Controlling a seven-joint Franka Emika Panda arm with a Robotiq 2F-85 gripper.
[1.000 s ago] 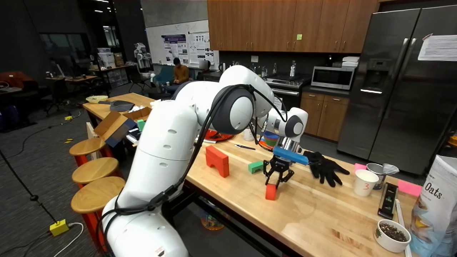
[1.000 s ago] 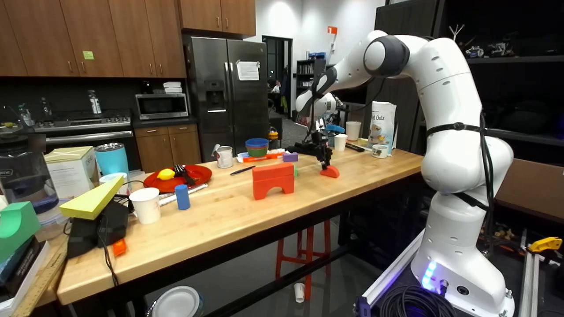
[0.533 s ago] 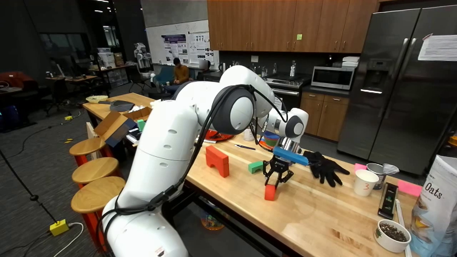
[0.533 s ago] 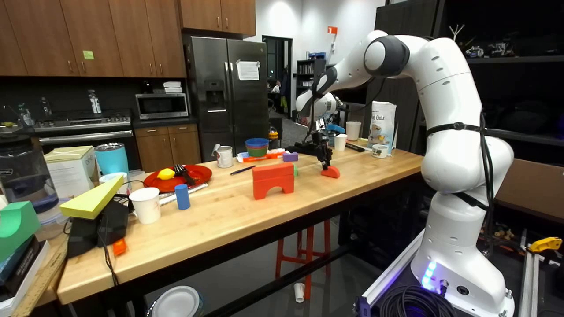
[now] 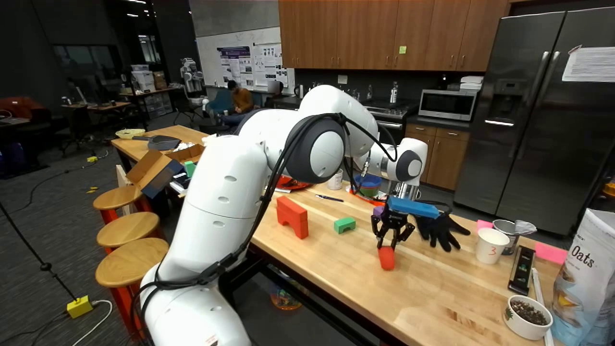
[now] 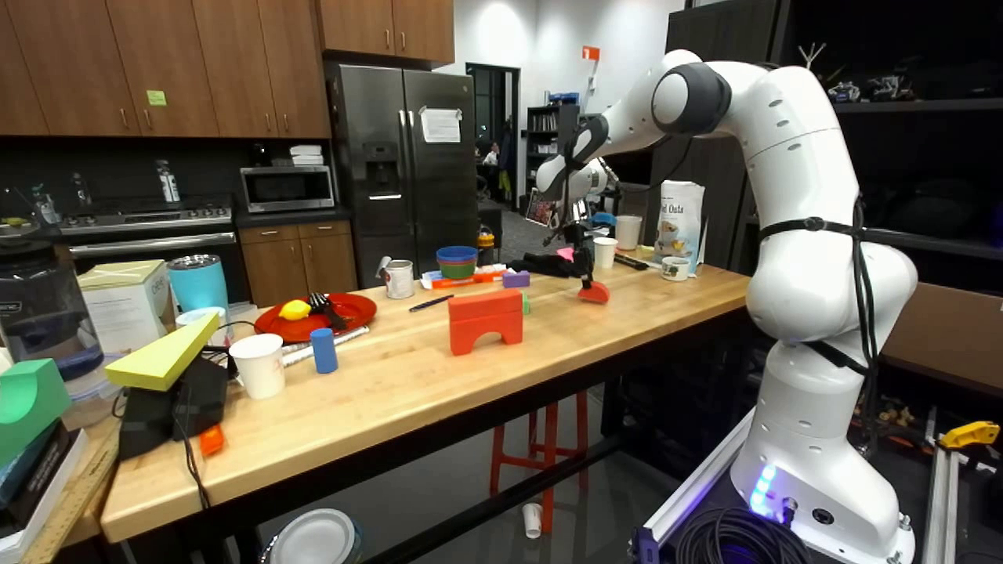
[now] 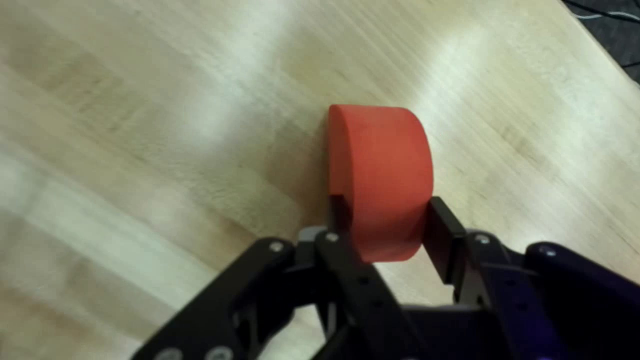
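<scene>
Your gripper (image 7: 389, 215) is clamped on the red half-round block (image 7: 392, 155), a finger against either side, the block's end jutting past the fingertips over the wooden tabletop (image 5: 432, 298); you cannot tell whether its underside touches the wood. Near it, in an exterior view, you have a green arch block (image 5: 344, 225) and a black glove (image 5: 441, 232). Toward the oats bag (image 5: 584, 259), a small white bowl (image 5: 526, 331) holds dark, crumbly bits (image 5: 528, 312). The bag's contents are hidden from you, and you cannot make out what the paper cup (image 5: 487, 251) marked 3 contains. Toward the table's opposite end, in an exterior view, a red plate (image 6: 360, 309) bears a lemon (image 6: 295, 310) and a black fork (image 6: 321, 302). Near it stands a tin can (image 6: 400, 280), then a blue bowl (image 6: 457, 254) nested in a green bowl (image 6: 457, 271); you cannot see into them clearly.
</scene>
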